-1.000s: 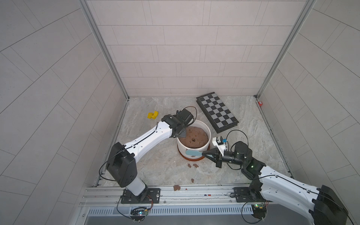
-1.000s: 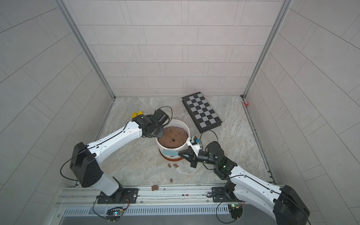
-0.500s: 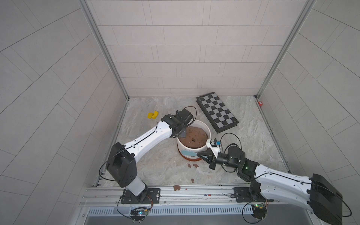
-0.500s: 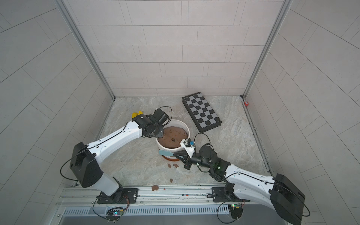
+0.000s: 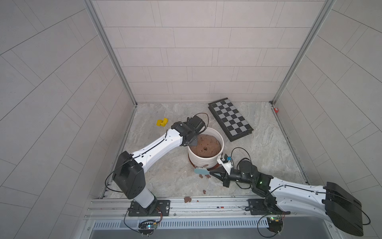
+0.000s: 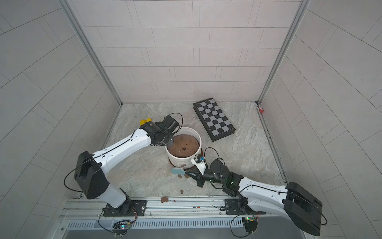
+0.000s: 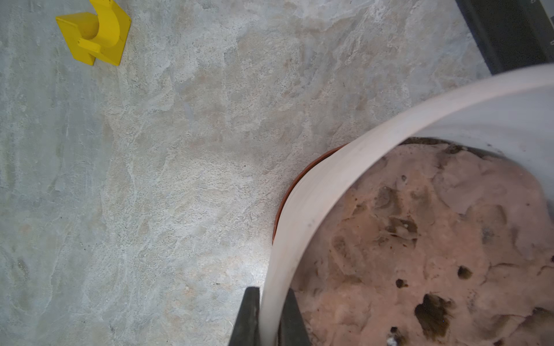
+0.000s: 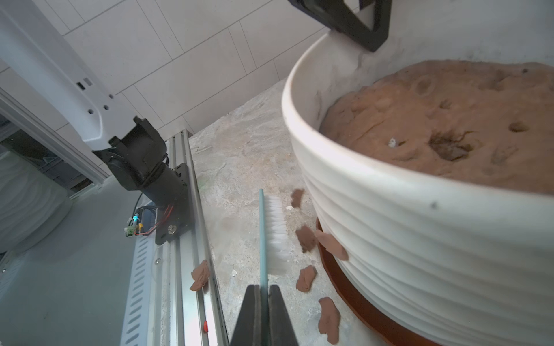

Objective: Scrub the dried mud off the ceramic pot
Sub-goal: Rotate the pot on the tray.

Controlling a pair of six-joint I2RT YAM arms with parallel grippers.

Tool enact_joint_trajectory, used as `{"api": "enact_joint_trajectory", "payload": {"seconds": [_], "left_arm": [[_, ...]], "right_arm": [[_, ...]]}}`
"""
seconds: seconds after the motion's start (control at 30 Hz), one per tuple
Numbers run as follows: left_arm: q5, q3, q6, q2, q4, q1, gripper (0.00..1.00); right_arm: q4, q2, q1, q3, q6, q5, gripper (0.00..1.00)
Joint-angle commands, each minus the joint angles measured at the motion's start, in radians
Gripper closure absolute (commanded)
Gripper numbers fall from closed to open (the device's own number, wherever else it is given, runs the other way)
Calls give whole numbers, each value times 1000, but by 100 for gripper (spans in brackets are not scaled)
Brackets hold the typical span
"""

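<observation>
The white ribbed ceramic pot [image 5: 206, 160] [image 6: 182, 159] [image 8: 419, 239] stands mid-floor, full of brown soil. My left gripper [image 5: 193, 142] [image 6: 169, 142] [image 7: 271, 290] is shut on its rim [image 7: 299, 209], one finger outside and one inside. My right gripper [image 5: 215, 174] [image 6: 191, 175] [image 8: 263, 287] is shut on a teal brush [image 5: 201, 171] [image 6: 178, 170] [image 8: 271, 233]. The brush is low by the pot's near side, white bristles facing the wall with a small gap. A patch of dried mud [image 8: 331, 244] [image 5: 205, 165] sticks to the lower wall. Loose flakes [image 8: 305, 278] [image 5: 201, 175] lie on the floor.
An orange-brown saucer [image 8: 353, 299] sits under the pot. A chessboard [image 5: 230, 122] [image 6: 214, 120] lies behind on the right. A yellow block [image 5: 162, 122] [image 7: 96, 36] rests behind on the left. More flakes lie near and on the front rail [image 5: 206, 203] [image 8: 201, 275].
My right gripper has carried the brush down the pot's near wall toward the floor and slightly leftward. The left arm has stayed still on the rim.
</observation>
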Motion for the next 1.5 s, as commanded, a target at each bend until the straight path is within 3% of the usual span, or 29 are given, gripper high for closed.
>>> {"api": "enact_joint_trajectory", "payload": {"seconds": [0.0,0.27,0.57,0.73,1.03,1.47], "left_arm": [[63,-5,34,30,16,-16,100],[75,-4,54,35,28,-11,100],[141,-11,122,34,51,-4,100],[184,-22,170,26,61,-4,100],[206,-32,203,20,68,-3,100],[238,-19,239,42,73,5,100]], "right_arm": [[-38,-78,3,16,-27,-56,100],[-207,-213,-32,57,-93,-13,100],[-176,-125,-138,76,-129,-97,100],[-111,-91,-175,59,-134,-43,100],[-58,-17,-177,-15,-88,112,100],[125,65,-98,-121,-6,45,100]]}}
